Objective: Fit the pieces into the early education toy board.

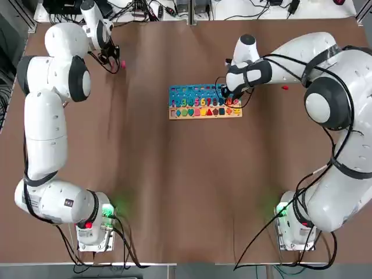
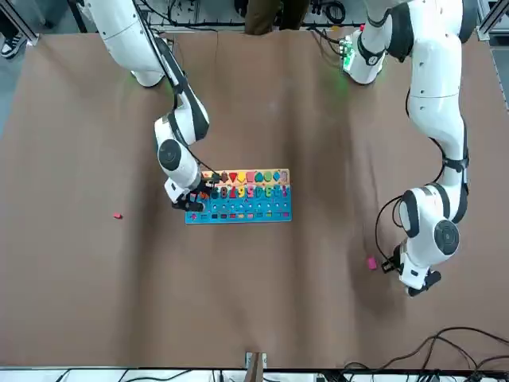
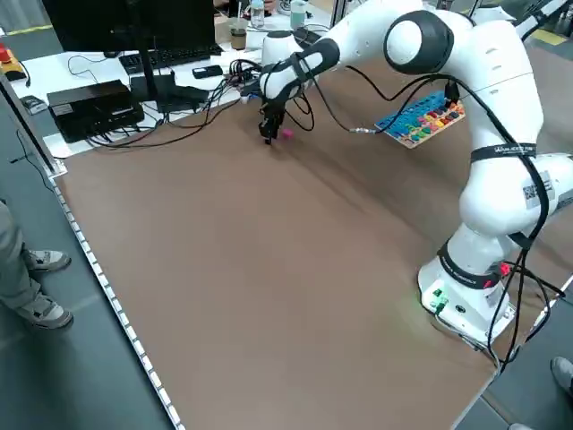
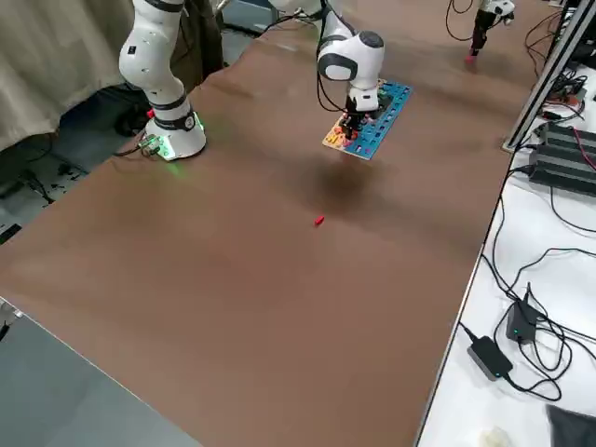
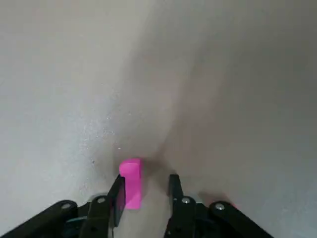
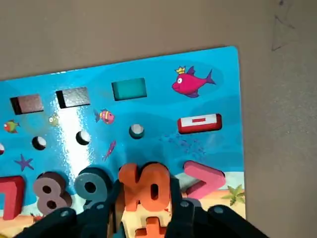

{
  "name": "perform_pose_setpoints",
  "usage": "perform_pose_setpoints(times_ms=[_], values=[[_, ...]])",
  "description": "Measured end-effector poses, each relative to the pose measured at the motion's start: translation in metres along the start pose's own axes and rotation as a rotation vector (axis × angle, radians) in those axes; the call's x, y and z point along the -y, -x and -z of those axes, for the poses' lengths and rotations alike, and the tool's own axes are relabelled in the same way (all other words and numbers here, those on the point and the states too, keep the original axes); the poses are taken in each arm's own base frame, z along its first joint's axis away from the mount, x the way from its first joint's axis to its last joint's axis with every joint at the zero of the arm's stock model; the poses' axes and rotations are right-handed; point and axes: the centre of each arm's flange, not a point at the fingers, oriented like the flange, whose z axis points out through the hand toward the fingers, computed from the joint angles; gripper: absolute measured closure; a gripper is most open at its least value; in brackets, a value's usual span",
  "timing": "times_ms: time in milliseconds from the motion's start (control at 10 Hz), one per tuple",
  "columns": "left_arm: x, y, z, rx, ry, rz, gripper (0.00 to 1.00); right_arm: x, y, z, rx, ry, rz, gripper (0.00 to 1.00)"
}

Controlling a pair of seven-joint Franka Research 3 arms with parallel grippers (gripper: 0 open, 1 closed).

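In the top view, the board (image 1: 204, 102) is seen at the table's middle, with the right gripper (image 1: 229, 99) low over its right end and the left gripper (image 1: 114, 63) far off at the far left corner, just beside a pink piece (image 1: 122, 65); a small red piece (image 1: 285, 88) lies apart on the table beyond the right arm. In the front view, the number row and shape row are seen largely filled, and the red piece (image 2: 117, 215) and the pink piece (image 2: 371, 262) are shown well away from the board (image 2: 242, 195). In the left side view, the left gripper (image 3: 268, 133) is seen pointing down at the pink piece (image 3: 286, 133). In the right side view, the red piece (image 4: 318, 221) is shown alone on bare table. In the left wrist view, the pink piece (image 5: 131, 182) is found standing between the part-spread fingers, against one of them, not yet clamped. In the right wrist view, an orange piece (image 6: 146, 191) is pinched over the board (image 6: 148, 99) beside a pink "greater than" sign (image 6: 203, 178), apparently being seated. At least two pieces are judged left to place.
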Motion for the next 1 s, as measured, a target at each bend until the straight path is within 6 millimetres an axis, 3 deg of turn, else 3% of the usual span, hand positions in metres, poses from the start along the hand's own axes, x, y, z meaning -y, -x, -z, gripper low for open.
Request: perform_pose_setpoints(times_ms=[1000], values=[[0.0034, -0.0013, 0.0017, -0.001, 0.0, 0.008, 0.61, 0.007, 0.0084, -0.0015, 0.008, -0.003, 0.028, 0.59]])
